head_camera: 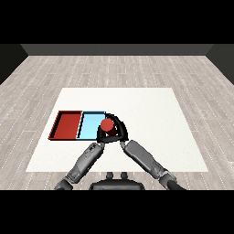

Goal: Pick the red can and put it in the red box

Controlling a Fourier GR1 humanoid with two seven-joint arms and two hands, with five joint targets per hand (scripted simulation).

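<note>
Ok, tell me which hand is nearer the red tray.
Left. The left hand sits at the light blue tray's near right corner, one tray over from the red tray. The right hand curls round the red can, farther right.

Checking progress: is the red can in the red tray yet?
No. The red can is beside the light blue tray, with both hands around it; the red tray holds nothing.

The right hand (119, 130) curls round the red can (107, 124). It is at the light blue tray's (89, 123) right edge. The red tray (66, 124) lies beside it.
</note>
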